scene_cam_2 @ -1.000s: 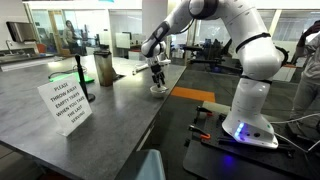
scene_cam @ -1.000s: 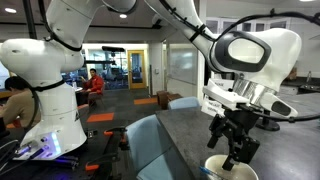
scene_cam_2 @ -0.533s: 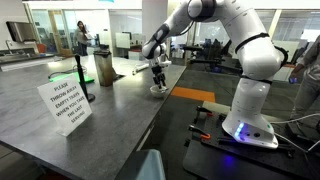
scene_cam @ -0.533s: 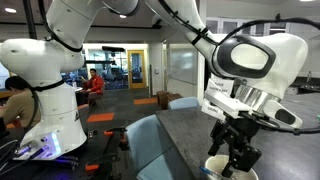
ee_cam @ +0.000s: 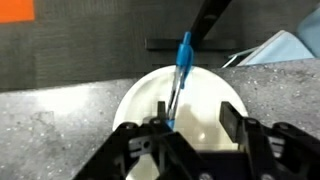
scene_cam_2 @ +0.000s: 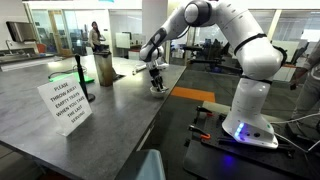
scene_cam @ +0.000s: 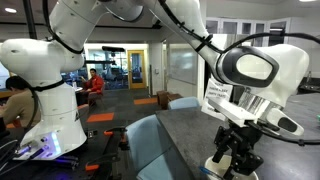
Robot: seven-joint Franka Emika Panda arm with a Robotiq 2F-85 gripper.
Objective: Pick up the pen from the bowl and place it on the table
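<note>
The cream-white bowl sits on the dark grey table, right below my gripper. The blue pen stands slanted in the bowl, its lower end inside and its blue upper end sticking out over the far rim. My gripper is open and low over the bowl, with the pen's lower part just beside the left finger, and nothing is held. In both exterior views the gripper hangs over the bowl near the table's edge.
A white printed sign card stands on the table's near part, with a black stand and a tall brown cylinder behind it. Light blue-grey chairs stand beside the table. The robot base is off the table's side.
My gripper has moved down toward the bowl, still open. The pen and bowl have not moved.
</note>
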